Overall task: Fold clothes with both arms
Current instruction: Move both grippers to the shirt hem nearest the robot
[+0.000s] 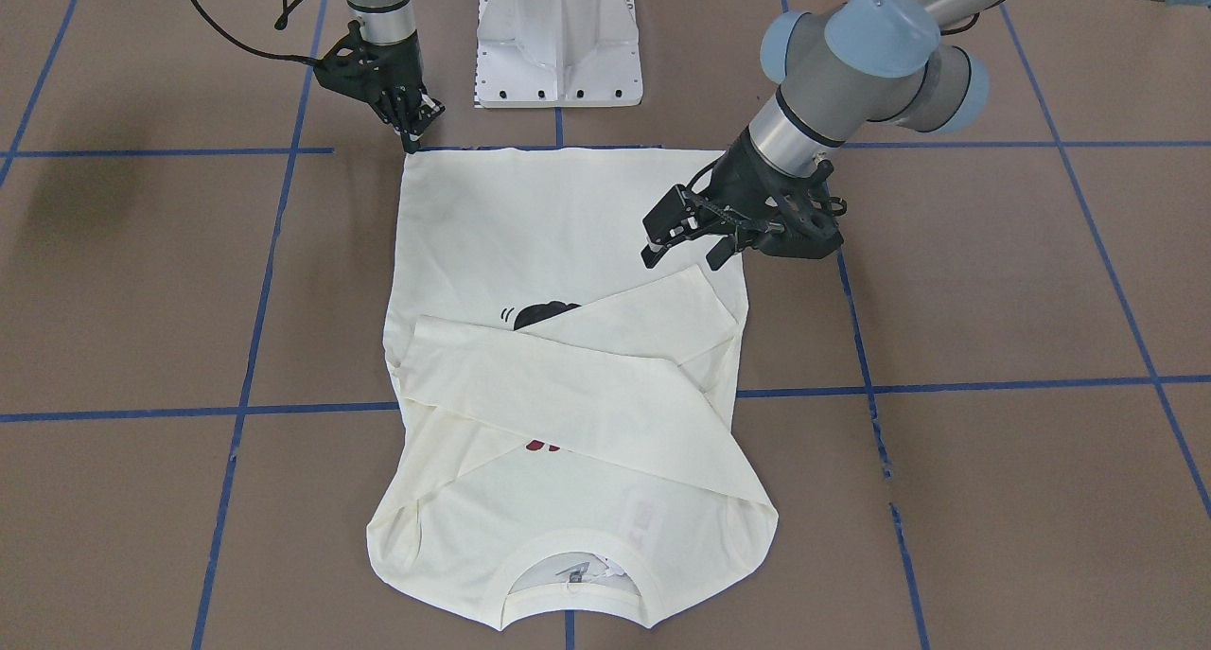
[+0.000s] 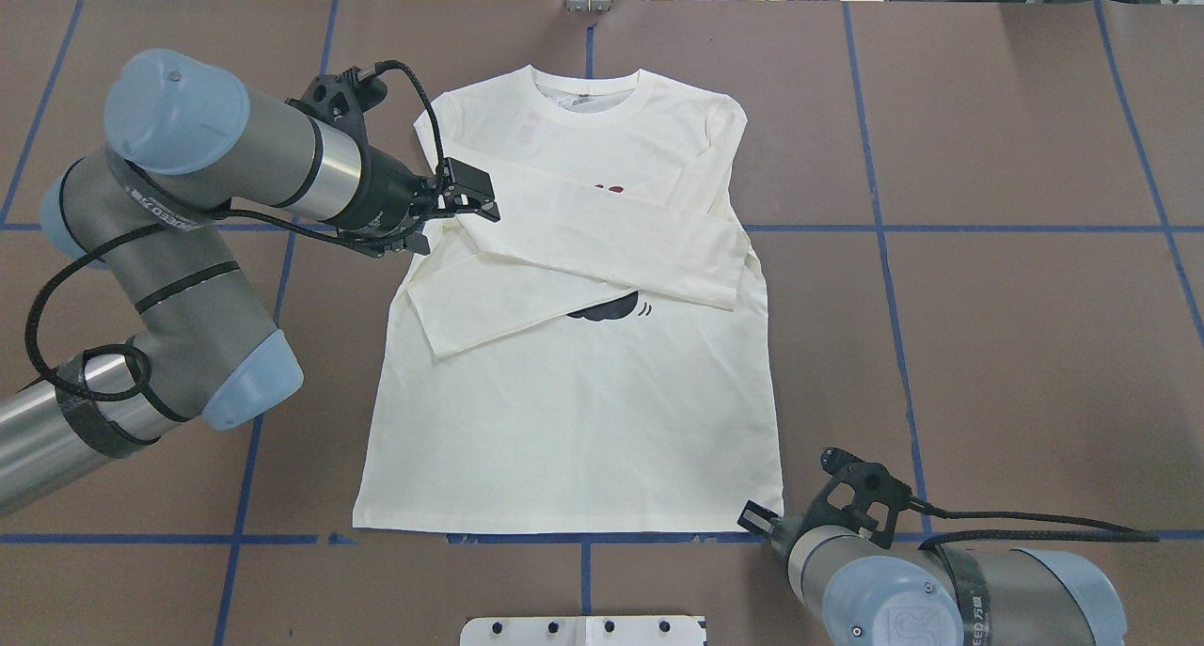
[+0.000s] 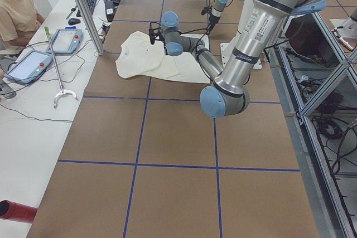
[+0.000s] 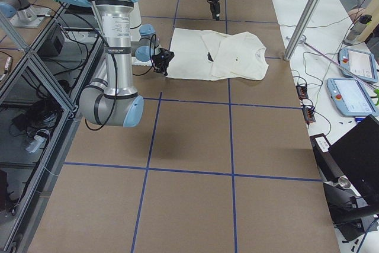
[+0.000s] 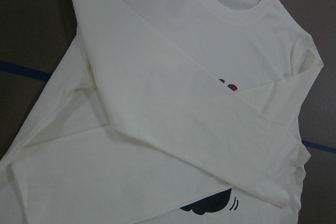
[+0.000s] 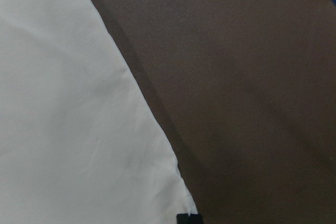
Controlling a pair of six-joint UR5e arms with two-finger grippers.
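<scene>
Here one T-shirt (image 1: 511,224) lies flat near left hand (image 1: 686,251) and right hand (image 1: 413,130).

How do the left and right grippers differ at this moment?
The left gripper is open and tilted high over the T-shirt, beside a folded sleeve's cuff. The right gripper points straight down at a hem corner, its fingers seemingly together. Both are black and two-fingered, but only the right is close to the shirt.
</scene>
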